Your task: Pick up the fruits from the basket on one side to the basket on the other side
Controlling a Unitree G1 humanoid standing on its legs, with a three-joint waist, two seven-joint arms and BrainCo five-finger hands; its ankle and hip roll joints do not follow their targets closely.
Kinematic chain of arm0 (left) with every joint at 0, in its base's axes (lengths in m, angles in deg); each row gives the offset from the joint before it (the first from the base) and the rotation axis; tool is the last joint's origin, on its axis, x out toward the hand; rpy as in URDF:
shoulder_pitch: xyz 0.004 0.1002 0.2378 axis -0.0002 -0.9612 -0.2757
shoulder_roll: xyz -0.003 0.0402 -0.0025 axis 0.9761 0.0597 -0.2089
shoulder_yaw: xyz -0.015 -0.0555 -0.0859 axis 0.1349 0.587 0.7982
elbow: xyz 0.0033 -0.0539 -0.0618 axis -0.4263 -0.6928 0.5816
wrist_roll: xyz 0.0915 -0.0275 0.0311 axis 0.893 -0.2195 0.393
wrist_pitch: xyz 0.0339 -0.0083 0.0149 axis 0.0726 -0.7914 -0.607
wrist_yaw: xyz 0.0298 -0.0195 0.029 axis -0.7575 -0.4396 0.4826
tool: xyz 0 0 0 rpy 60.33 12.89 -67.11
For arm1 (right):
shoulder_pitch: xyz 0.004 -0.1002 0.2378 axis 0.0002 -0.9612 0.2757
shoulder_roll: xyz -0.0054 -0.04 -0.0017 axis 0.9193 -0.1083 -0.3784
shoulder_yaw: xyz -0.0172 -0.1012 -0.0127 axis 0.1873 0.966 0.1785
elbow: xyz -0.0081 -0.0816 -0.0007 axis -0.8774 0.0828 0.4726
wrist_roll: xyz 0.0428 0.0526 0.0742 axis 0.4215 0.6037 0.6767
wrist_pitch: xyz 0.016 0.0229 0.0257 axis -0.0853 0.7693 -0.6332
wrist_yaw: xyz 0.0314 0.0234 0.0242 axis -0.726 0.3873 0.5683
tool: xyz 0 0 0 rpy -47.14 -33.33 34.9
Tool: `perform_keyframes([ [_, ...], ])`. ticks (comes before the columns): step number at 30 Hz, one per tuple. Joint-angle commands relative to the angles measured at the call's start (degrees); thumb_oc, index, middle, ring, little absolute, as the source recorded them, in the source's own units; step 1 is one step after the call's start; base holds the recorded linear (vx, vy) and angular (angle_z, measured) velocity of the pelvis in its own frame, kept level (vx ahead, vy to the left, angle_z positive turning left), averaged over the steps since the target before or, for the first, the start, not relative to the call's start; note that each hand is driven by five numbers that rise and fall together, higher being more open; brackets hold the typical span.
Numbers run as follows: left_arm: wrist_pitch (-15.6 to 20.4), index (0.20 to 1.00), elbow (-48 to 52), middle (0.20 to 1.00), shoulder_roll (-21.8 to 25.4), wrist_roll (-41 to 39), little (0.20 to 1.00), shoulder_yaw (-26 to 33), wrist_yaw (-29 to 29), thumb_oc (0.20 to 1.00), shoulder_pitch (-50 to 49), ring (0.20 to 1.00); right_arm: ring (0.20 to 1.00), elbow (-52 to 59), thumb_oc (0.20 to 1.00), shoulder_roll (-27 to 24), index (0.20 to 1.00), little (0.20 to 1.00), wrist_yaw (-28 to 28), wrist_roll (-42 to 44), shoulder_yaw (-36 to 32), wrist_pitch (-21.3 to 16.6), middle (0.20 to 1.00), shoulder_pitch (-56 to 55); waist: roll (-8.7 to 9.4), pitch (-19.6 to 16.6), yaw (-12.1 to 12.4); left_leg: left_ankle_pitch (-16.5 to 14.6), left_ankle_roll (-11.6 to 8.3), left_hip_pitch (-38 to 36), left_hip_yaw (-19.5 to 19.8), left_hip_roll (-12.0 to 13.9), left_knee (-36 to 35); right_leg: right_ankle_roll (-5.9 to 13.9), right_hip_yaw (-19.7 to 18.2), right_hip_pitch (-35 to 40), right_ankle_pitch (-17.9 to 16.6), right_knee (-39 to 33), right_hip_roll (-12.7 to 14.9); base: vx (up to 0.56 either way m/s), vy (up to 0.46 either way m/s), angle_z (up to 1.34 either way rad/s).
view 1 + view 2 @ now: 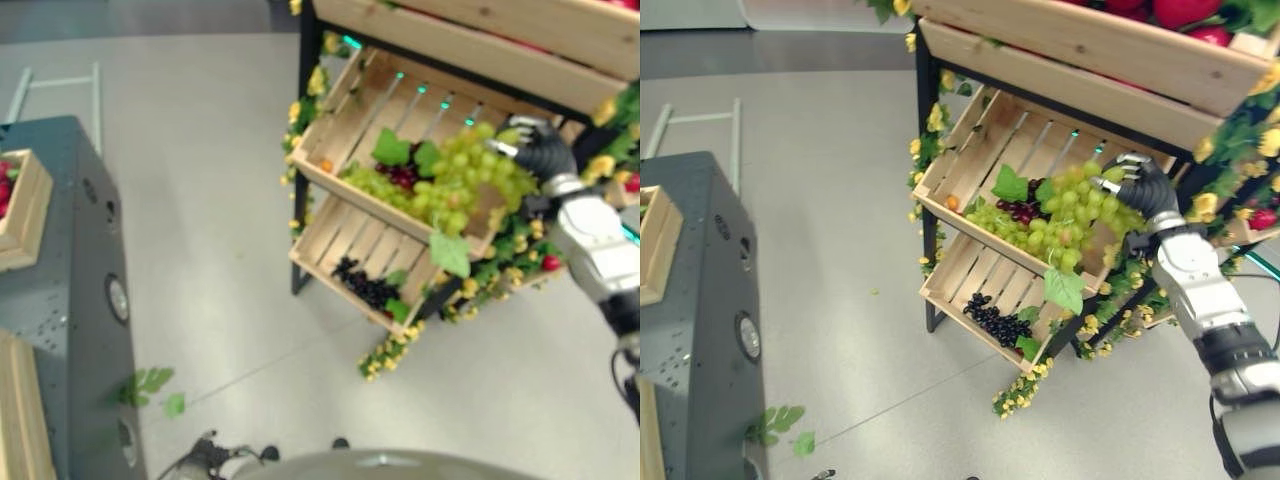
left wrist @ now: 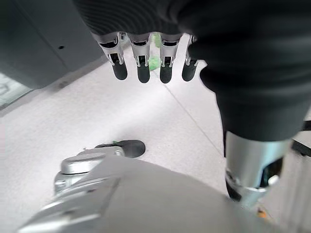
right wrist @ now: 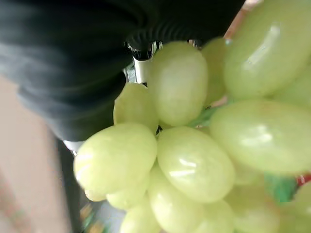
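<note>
A big bunch of green grapes (image 1: 455,180) lies in the slanted middle wooden crate (image 1: 345,125) of a shelf stand, next to a small dark red bunch (image 1: 400,177). My right hand (image 1: 1140,185) reaches in from the right, its fingers curled over the upper right end of the green bunch. In the right wrist view the green grapes (image 3: 194,160) press right against the hand. Below, the lower crate (image 1: 330,235) holds black grapes (image 1: 365,285). My left hand (image 2: 146,58) hangs low over the floor with straight fingers, holding nothing.
At the left stands a dark grey cabinet (image 1: 60,250) carrying a wooden crate (image 1: 20,215) with red fruit. The top shelf crate (image 1: 1090,40) holds red fruit (image 1: 1180,10). Yellow flowers and leaves trim the stand's legs. A green leaf sprig (image 1: 150,385) lies by the cabinet.
</note>
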State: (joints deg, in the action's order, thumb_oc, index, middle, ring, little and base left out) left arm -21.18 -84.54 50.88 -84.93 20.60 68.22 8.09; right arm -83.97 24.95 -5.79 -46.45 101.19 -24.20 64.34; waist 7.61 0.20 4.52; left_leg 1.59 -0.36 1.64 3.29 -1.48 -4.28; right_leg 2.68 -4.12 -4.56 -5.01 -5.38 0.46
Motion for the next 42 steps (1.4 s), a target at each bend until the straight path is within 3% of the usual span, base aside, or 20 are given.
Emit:
perform_keyframes([
  [1, 0.40, 1.000, -4.05, 1.000, -3.60, -0.54, 1.000, -3.48, -1.02, 1.000, 1.56, 1.000, 0.200, -5.82, 0.200, -5.41, 0.200, 0.200, -3.14, -0.83, -2.60, -0.97, 0.200, 8.24, 0.04, 0.87, 0.10, -1.95, -1.26, 2.27, -0.07, -0.35, 0.50, 2.05, 0.52, 2.89, 7.21, 0.38, -3.24, 0.00, 0.000, 0.00],
  [13, 0.18, 1.000, -4.70, 1.000, -3.34, -1.13, 1.000, -6.05, -1.23, 1.000, 2.84, 1.000, 0.200, -27.21, 0.200, -2.96, 0.200, 0.200, -4.15, -11.37, 10.47, 4.07, 0.200, 26.92, -0.42, 2.61, 1.25, -0.88, -1.78, 4.21, 1.40, -0.73, 0.55, 1.72, 2.10, 1.25, 6.78, 0.38, -3.03, 0.00, 0.000, 0.01],
  [14, 0.10, 1.000, -4.85, 1.000, -3.29, -1.26, 1.000, -6.41, -1.17, 1.000, 3.20, 1.000, 0.790, -29.61, 0.790, -2.43, 0.790, 0.790, -4.29, -12.64, 12.19, 4.54, 0.790, 29.22, -0.52, 2.87, 1.40, -0.64, -1.91, 4.73, 1.66, -0.75, 0.52, 1.66, 2.31, 0.80, 6.72, 0.38, -2.98, 0.00, 0.000, 0.00],
  [15, 0.10, 1.000, -4.85, 1.000, -3.32, -1.26, 1.000, -6.39, -1.17, 1.000, 3.21, 1.000, 1.000, -29.64, 1.000, -2.43, 1.000, 1.000, -4.28, -12.63, 12.25, 4.53, 1.000, 29.29, -0.54, 2.87, 1.37, -0.64, -1.91, 4.74, 1.67, -0.75, 0.52, 1.66, 2.33, 0.79, 6.72, 0.38, -2.98, -0.02, 0.005, 0.03],
  [19, 0.14, 1.000, -5.55, 1.000, -3.42, -2.02, 1.000, -6.66, -0.93, 1.000, 3.67, 1.000, 1.000, -32.24, 1.000, -1.27, 1.000, 1.000, -4.29, -14.02, 14.37, 4.87, 1.000, 31.89, -0.68, 3.45, 1.66, -0.15, -2.07, 5.49, 2.36, -0.95, 0.39, 1.53, 2.86, 0.17, 6.57, 0.38, -2.90, -0.02, 0.001, 0.08],
  [21, 0.17, 1.000, -5.80, 1.000, -3.70, -2.04, 1.000, -6.94, -0.70, 1.000, 3.86, 1.000, 1.000, -33.03, 1.000, -1.28, 1.000, 1.000, -4.02, -18.90, 17.21, 5.58, 1.000, 33.25, -0.66, 3.68, 1.67, 0.08, -2.20, 5.75, 2.67, -0.93, 0.41, 1.47, 3.15, 0.06, 6.54, 0.38, -2.77, -0.01, 0.002, 0.12],
  [23, 0.13, 1.000, -5.79, 1.000, -3.84, -1.16, 1.000, -6.79, -0.16, 1.000, 4.41, 1.000, 1.000, -27.02, 1.000, -3.54, 1.000, 1.000, -4.48, -30.33, 23.23, 6.46, 1.000, 34.78, -0.52, 3.69, 1.30, 0.16, -2.31, 5.75, 2.91, -0.86, 0.31, 1.43, 3.32, 0.23, 6.71, 0.38, -2.74, 0.01, 0.000, 0.09],
  [29, 0.31, 1.000, -6.63, 1.000, -4.03, 0.86, 1.000, -5.77, -0.16, 1.000, 5.10, 1.000, 1.000, -15.57, 1.000, -8.42, 1.000, 1.000, -5.17, -37.28, 22.90, 5.90, 1.000, 30.66, -0.46, 3.15, 0.82, -0.27, -2.26, 5.20, 3.84, -1.04, 0.18, 1.31, 3.91, 1.03, 7.37, 0.38, -2.53, 0.02, -0.001, 0.12],
  [31, 0.48, 1.000, -6.36, 1.000, -4.17, 1.71, 1.000, -5.11, -0.14, 1.000, 5.24, 1.000, 1.000, -9.99, 1.000, -10.24, 1.000, 1.000, -5.74, -39.14, 20.36, 5.49, 1.000, 27.35, -0.61, 2.98, 0.53, -0.46, -2.19, 5.02, 4.01, -1.13, 0.15, 1.34, 4.08, 1.11, 7.49, 0.38, -2.41, 0.01, 0.001, 0.03],
  [32, 0.50, 1.000, -6.08, 1.000, -4.64, 2.51, 1.000, -4.09, 0.20, 1.000, 5.45, 1.000, 1.000, -2.27, 1.000, -11.29, 1.000, 1.000, -6.81, -40.52, 15.18, 4.71, 1.000, 21.97, -0.96, 2.80, 0.14, -0.60, -2.05, 4.82, 4.06, -1.20, 0.10, 1.40, 4.13, 1.29, 7.63, 0.38, -2.30, 0.00, 0.000, 0.00],
  [35, 0.60, 1.000, -6.08, 1.000, -4.51, 2.97, 1.000, -4.05, 0.33, 1.000, 5.43, 1.000, 1.000, 1.29, 1.000, -11.06, 1.000, 1.000, -7.21, -39.65, 9.78, 4.05, 1.000, 16.43, -0.67, 2.67, 0.26, -0.69, -1.97, 4.72, 4.17, -1.26, 0.11, 1.45, 4.24, 1.41, 7.70, 0.38, -2.24, 0.01, 0.005, 0.09],
  [37, 0.70, 1.000, -5.78, 1.000, -4.45, 3.52, 1.000, -3.74, 0.41, 1.000, 5.09, 1.000, 1.000, 5.02, 1.000, -9.76, 1.000, 1.000, -6.72, -35.83, 3.41, 2.46, 1.000, 9.55, -0.54, 2.45, 0.46, -0.82, -1.83, 4.60, 4.29, -1.36, 0.08, 1.47, 4.32, 1.58, 7.79, 0.38, -2.08, 0.01, 0.009, 0.04],
  [38, 0.80, 1.000, -5.61, 1.000, -4.95, 3.60, 1.000, -3.10, 0.23, 1.000, 4.74, 1.000, 1.000, 8.32, 1.000, -6.38, 1.000, 1.000, -5.45, -28.50, -2.51, 0.30, 1.000, 2.82, -0.70, 2.32, 0.49, -0.90, -1.68, 4.49, 4.32, -1.44, 0.04, 1.53, 4.34, 1.65, 7.79, 0.38, -1.94, 0.00, 0.000, 0.00],
  [42, 0.73, 1.000, -5.50, 1.000, -5.36, 3.91, 1.000, -2.02, -0.30, 1.000, 4.13, 1.000, 1.000, 17.23, 1.000, -0.28, 1.000, 1.000, -2.63, -19.76, -11.64, -2.62, 1.000, -9.28, -0.67, 1.92, 0.48, -1.16, -1.43, 4.23, 4.18, -1.62, 0.02, 1.66, 4.08, 1.81, 7.80, 0.38, -1.81, 0.00, 0.013, 0.02],
])
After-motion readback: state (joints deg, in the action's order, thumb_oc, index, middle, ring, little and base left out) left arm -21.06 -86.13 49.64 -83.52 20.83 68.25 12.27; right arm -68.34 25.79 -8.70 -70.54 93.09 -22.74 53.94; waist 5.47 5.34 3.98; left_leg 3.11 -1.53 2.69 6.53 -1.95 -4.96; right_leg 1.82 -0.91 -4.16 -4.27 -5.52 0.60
